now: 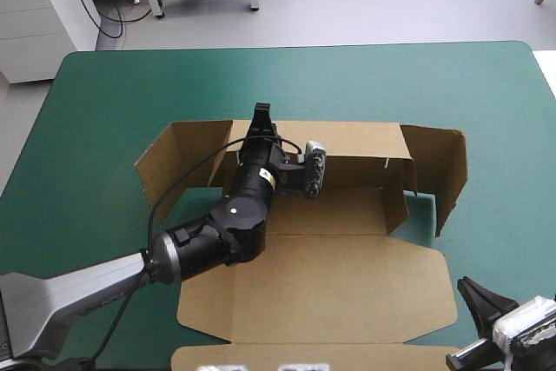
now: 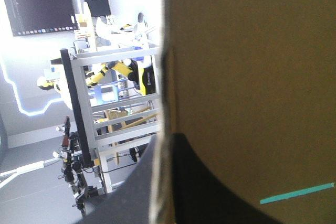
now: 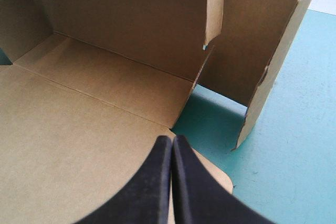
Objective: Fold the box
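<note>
The brown box (image 1: 347, 275) lies mid-table with its lid panel flat toward the near edge. Its back wall (image 1: 347, 141) stands raised, and side flaps angle out at the left (image 1: 178, 158) and right (image 1: 443, 171). My left gripper (image 1: 261, 115) reaches over the base and pinches the back wall's top edge. In the left wrist view the board (image 2: 252, 77) sits between the black fingers of that gripper (image 2: 164, 139). My right gripper (image 1: 473, 288) is shut and holds nothing, near the table's front right. Its tip (image 3: 172, 139) hovers by the lid's corner (image 3: 105, 82).
The teal-green cover (image 1: 104, 102) shows around the box on the far side and on both sides. A patch of cover (image 3: 294, 129) lies beside the right side flap (image 3: 252, 51), just ahead of the right gripper. The table's near right corner is close behind that gripper.
</note>
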Controlling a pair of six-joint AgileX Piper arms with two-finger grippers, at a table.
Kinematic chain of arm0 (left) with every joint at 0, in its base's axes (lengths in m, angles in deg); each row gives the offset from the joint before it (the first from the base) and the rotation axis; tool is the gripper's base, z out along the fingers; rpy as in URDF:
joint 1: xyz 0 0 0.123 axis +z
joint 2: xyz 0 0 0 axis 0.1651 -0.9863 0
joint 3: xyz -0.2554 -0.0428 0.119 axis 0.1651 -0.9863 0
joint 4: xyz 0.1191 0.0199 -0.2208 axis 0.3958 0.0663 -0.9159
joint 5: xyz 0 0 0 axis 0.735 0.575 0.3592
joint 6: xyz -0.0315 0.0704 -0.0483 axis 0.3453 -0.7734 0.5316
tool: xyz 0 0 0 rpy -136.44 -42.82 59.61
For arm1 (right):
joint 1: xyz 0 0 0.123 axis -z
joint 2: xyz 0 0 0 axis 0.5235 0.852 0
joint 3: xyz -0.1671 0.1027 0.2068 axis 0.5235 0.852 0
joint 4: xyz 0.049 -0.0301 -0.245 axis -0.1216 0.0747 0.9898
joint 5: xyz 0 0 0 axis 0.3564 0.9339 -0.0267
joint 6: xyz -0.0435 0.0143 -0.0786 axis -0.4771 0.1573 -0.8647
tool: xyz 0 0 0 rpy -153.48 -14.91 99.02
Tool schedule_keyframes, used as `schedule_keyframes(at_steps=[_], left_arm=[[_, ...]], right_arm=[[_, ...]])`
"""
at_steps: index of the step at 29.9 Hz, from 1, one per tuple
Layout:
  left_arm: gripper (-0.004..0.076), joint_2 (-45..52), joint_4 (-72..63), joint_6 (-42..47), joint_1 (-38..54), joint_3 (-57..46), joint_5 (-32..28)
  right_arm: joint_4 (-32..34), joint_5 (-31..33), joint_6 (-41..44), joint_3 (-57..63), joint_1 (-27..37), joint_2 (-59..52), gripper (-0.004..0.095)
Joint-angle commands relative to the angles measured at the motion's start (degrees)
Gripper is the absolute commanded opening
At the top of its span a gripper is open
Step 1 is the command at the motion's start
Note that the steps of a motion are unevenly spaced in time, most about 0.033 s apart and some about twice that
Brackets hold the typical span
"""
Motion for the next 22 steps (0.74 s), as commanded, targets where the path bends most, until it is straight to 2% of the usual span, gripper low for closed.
schedule_keyframes(at_steps=[1, 7, 14, 16, 19, 22], left_arm=[[-0.0008, 2.75, 9.67, 6.67, -0.99, -1.91, 1.81], [-0.0008, 2.75, 17.07, 16.43, -0.99, -7.3, 3.88], [-0.0008, 2.75, 17.69, 17.82, -0.99, -7.45, 3.66], [-0.0008, 2.75, 17.69, 17.82, -0.99, -7.45, 3.66], [-0.0008, 2.75, 17.83, 17.82, -0.99, -7.45, 3.66], [-0.0008, 2.75, 17.96, 17.82, -0.99, -7.45, 3.66]], right_arm=[[-0.26, -4.44, -0.5, -1.31, 0.31, 0.85, -0.0021], [-0.26, -4.44, -0.5, -1.31, 0.31, 0.85, -0.0021], [-0.26, -4.44, -0.5, -1.31, 0.31, 0.85, -0.0016], [-0.26, -4.44, -0.5, -1.31, 0.31, 0.85, 0.0014], [-0.31, -4.08, -0.5, -1.31, 0.31, 0.85, 0.0159], [-0.61, -4.07, 0.17, -1.42, 0.31, 0.98, 0.0448]])
